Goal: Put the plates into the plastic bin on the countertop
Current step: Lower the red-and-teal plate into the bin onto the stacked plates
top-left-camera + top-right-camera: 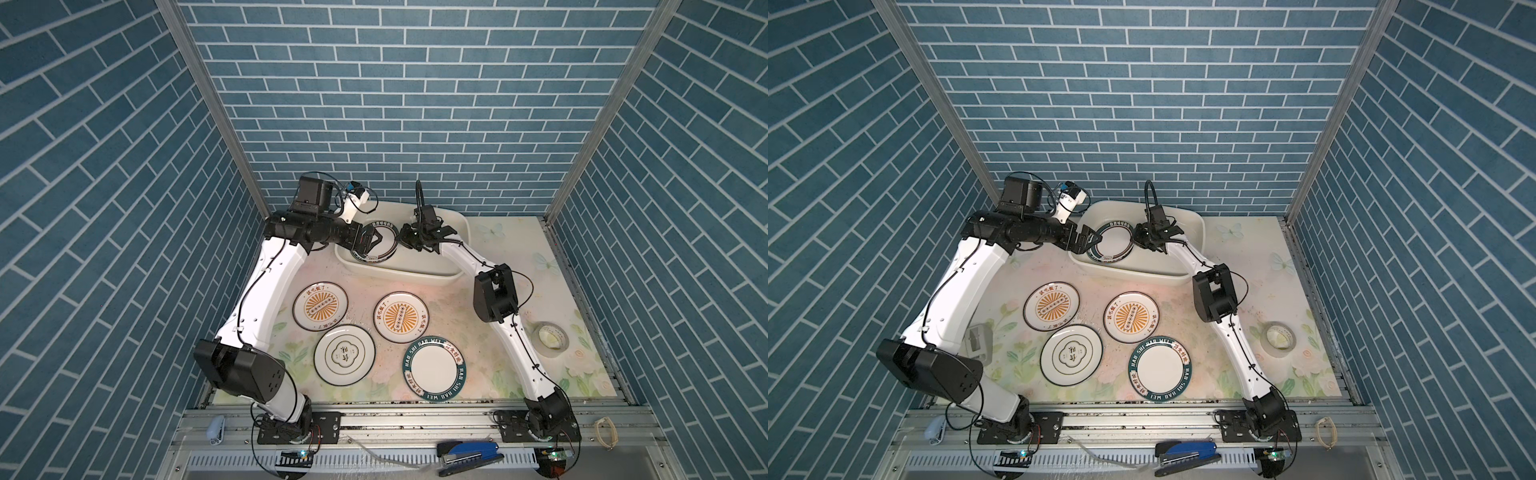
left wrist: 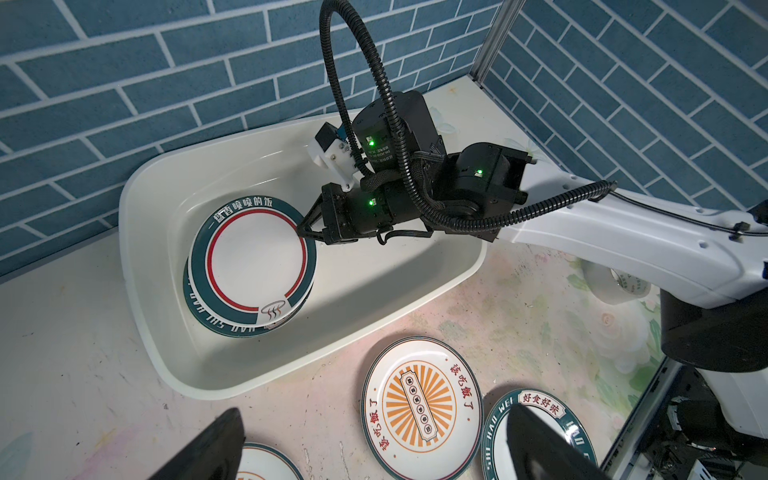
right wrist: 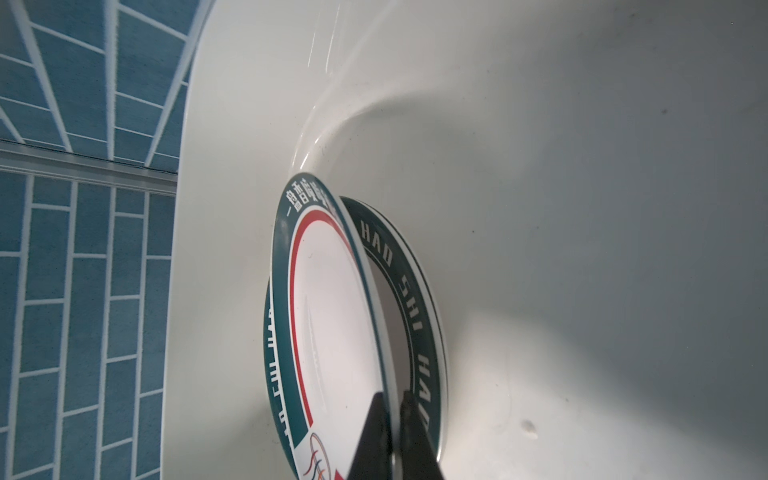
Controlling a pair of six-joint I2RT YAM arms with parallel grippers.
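Note:
The plastic bin (image 1: 415, 277) stands at the back of the countertop (image 1: 490, 374). Inside it, my right gripper (image 1: 400, 237) (image 3: 392, 395) is shut on the rim of a plate (image 2: 255, 262) (image 3: 332, 332) with a green band and a red ring. That plate is tilted over a green-banded plate (image 2: 216, 322) (image 3: 415, 291) lying on the bin floor. My left gripper (image 1: 376, 243) (image 2: 376, 409) hangs open and holds nothing over the bin's left end. Several plates lie on the countertop: two sunburst ones (image 1: 320, 306) (image 1: 401, 317), a clover one (image 1: 345, 354) and a green-banded one (image 1: 434, 368).
A tape roll (image 1: 550, 337) sits on the countertop at the right, beside my right arm. A blue stapler (image 1: 467, 453) and a small white one (image 1: 216, 428) lie on the front rail. Blue brick walls close in the back and both sides.

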